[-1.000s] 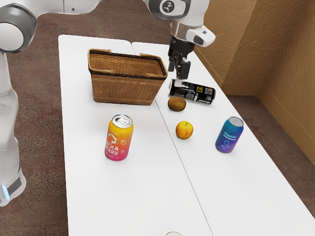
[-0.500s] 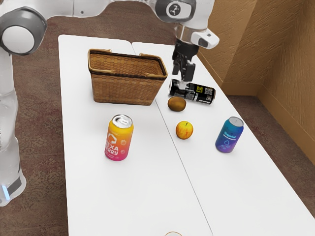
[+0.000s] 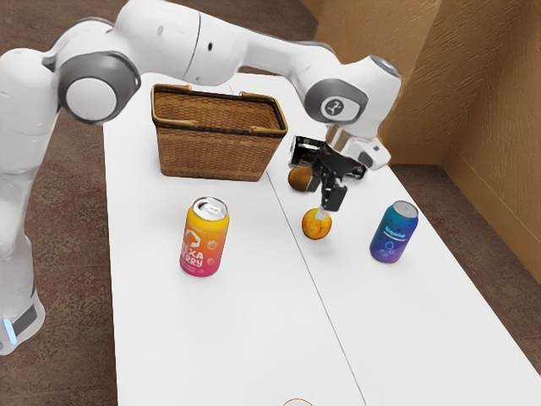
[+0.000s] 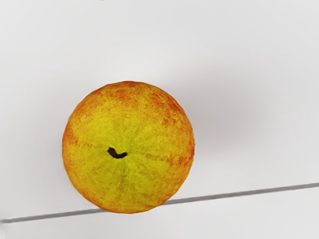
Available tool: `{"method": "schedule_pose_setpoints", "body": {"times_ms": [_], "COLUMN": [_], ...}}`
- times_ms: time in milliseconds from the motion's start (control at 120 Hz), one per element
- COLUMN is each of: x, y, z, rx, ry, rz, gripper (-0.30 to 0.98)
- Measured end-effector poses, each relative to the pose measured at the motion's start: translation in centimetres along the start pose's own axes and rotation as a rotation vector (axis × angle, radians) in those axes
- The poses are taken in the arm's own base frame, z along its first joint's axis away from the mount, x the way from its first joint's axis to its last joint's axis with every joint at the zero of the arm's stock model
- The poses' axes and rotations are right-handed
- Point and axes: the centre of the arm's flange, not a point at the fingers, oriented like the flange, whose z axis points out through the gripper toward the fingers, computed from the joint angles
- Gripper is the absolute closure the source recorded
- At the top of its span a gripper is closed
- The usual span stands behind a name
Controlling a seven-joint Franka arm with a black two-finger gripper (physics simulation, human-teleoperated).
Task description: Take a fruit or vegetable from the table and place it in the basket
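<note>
Apple (image 3: 317,224) on table (image 3: 254,330), basket (image 3: 211,152) well apart from it. Gripper (image 3: 323,203) just above apple, fingers parted, holding nothing. Status: approach looks nearly done; grasp, lift, carry and drop into basket all left.

- Here's the orange-and-pink can (image 3: 204,241), standing upright toward the exterior view's left, silver lid on top!
- Across to the exterior view's right, the blue-and-purple can (image 3: 395,233), upright too!
- Farther back, the black can (image 3: 304,150) is down on its side, partly hidden.
- Out wide right in the exterior view, there's the rough brown wall (image 3: 482,152)!
- Down below, mottled brown floor (image 3: 68,254).
- And at the exterior view's bottom edge, a thin curved rim (image 3: 297,401), mostly cut off!
</note>
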Motion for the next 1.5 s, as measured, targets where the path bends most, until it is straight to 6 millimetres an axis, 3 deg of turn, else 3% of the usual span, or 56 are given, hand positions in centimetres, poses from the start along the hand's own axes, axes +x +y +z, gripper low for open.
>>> {"method": "schedule_pose_setpoints", "body": {"times_ms": [100, 183, 358, 658, 900, 1100, 1500], "x": [0.0, 0.1, 1.8, 2.7, 2.5, 2.5, 3.2], "y": [-2.4, -3.1, -3.2, -3.0, -2.8, -2.9, -2.5], "z": [0.4, 0.4, 2.8, 4.9, 4.0, 4.5, 8.7], "rx": [0.007, 0.01, 0.01, 0.0, -0.01, -0.017, -0.034], "ry": [0.017, 0.033, 0.041, 0.045, 0.058, 0.049, 0.012], "rz": [-0.031, -0.032, -0.011, 0.011, 0.018, 0.017, 0.021], "gripper": [0.0, 0.0, 0.0, 0.0, 0.0, 0.0, 0.0]}}
